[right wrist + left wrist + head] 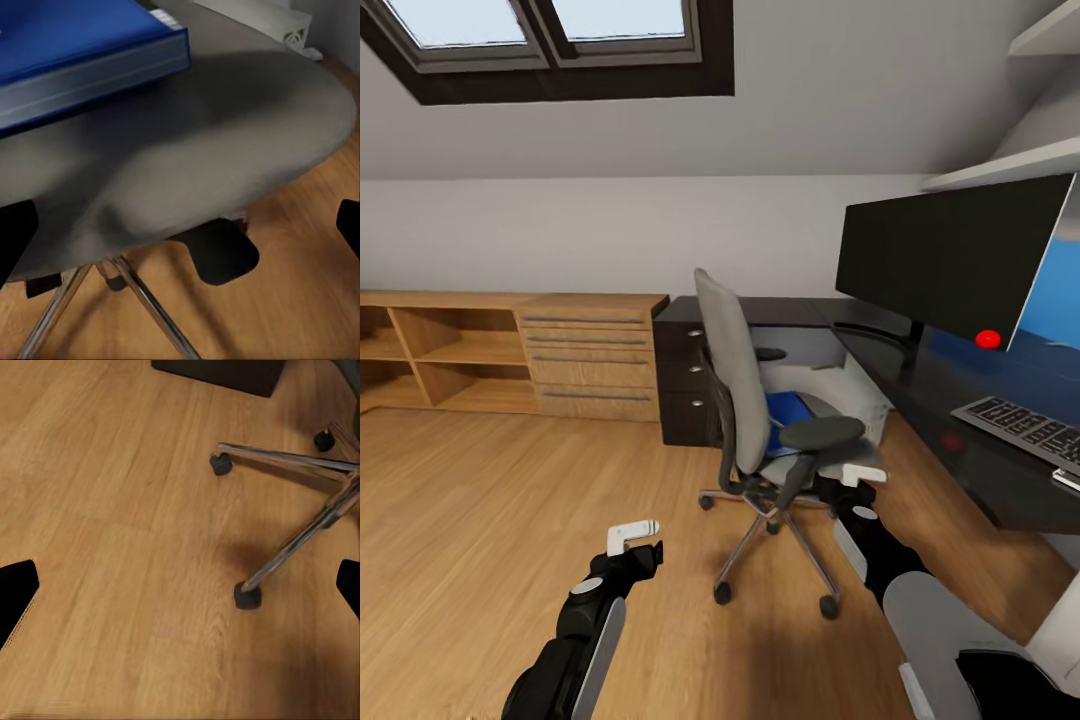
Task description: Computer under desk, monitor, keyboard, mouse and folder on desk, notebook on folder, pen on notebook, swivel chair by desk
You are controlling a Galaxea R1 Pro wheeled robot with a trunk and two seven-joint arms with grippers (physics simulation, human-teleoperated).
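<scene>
Head view, left to right. A light wooden shelf-and-drawer unit point(510, 350) stands against the white wall at far left, on the wood-plank floor point(480, 520). The left gripper point(637, 541), white-tipped on a black arm, hangs over bare floor, well apart from the chair; in the left wrist view its two dark fingertips point(16, 592) sit at opposite edges of the frame with floor between them, so the jaws are spread and hold nothing. A dark drawer cabinet point(685, 385) adjoins the far left end of the dark corner desk point(960, 400). The grey swivel chair with chrome five-star base point(760, 420) stands just beside the desk, its back towards the shelf unit. The blue flat folder point(788, 408) lies on the chair seat. The right gripper point(857, 480) is near the seat's front edge by the armrest; the right wrist view shows the folder point(82, 45) on the grey seat point(225, 142), with the fingertips point(15, 232) apart and empty. A white computer case point(850, 390) sits under the desk. The wide black monitor point(950, 250) stands on the desk; the grey keyboard point(1025, 428) lies in front of it.
</scene>
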